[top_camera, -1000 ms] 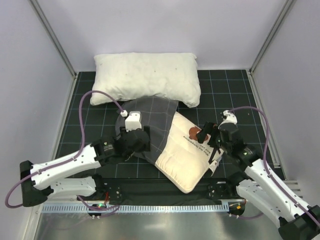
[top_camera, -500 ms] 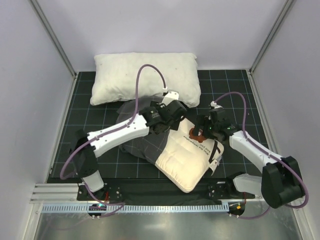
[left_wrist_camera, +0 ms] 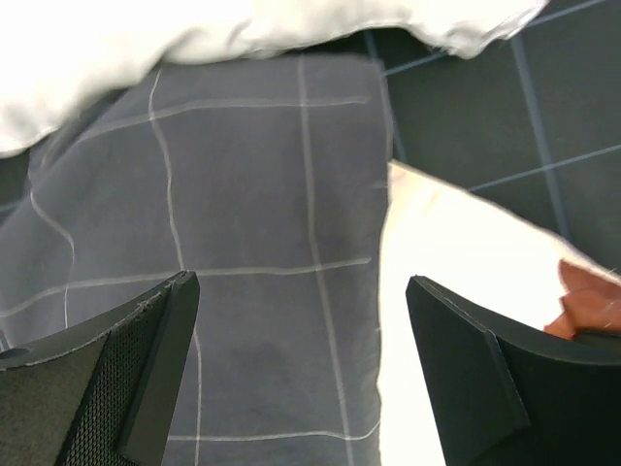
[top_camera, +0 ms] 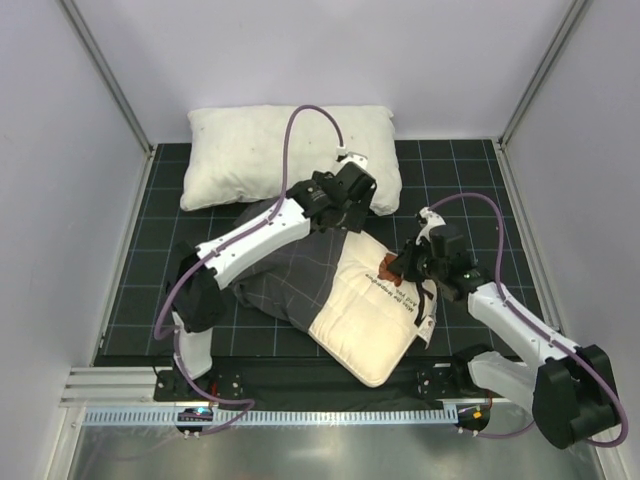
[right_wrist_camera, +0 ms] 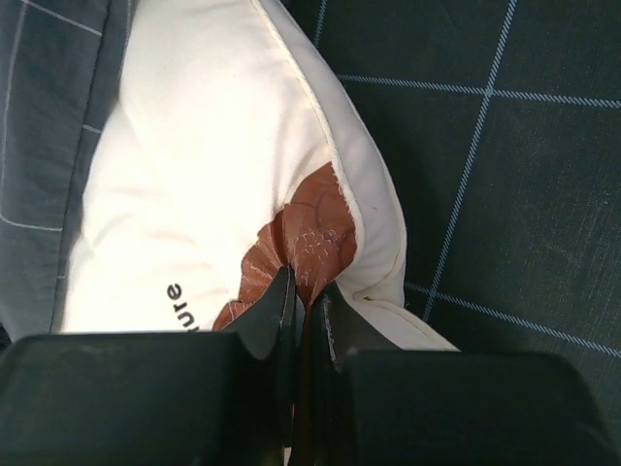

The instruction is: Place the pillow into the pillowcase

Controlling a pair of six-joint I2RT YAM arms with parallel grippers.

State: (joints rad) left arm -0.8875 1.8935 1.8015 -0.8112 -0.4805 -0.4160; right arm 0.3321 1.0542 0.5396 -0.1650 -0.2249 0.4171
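R gripper (right_wrist_camera: 306, 291) now clamped on pillow (right_wrist_camera: 194, 165), L gripper (left_wrist_camera: 303, 286) moved over pillowcase (left_wrist_camera: 243, 184), jaws apart

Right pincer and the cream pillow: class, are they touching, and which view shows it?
Touching. The right wrist view shows the right pincer shut, its tips pinching the pillow's puckered fabric at the brown print.
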